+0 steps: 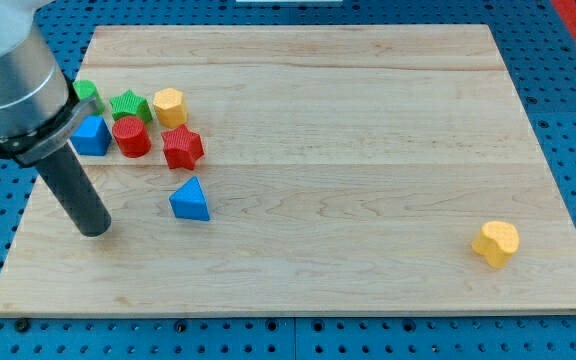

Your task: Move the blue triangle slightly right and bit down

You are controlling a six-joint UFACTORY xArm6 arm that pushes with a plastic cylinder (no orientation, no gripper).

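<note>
The blue triangle (189, 200) lies on the wooden board (348, 150) left of its middle. My tip (95, 231) rests on the board to the left of the blue triangle and slightly lower, with a clear gap between them. The dark rod rises from it toward the view's top left.
Above the triangle is a cluster: a red star (181, 147), a red cylinder (131, 137), a blue block (92, 136), a green star (128, 105), a green block (89, 94) and a yellow hexagon (169, 105). A yellow heart (495, 243) lies at the lower right.
</note>
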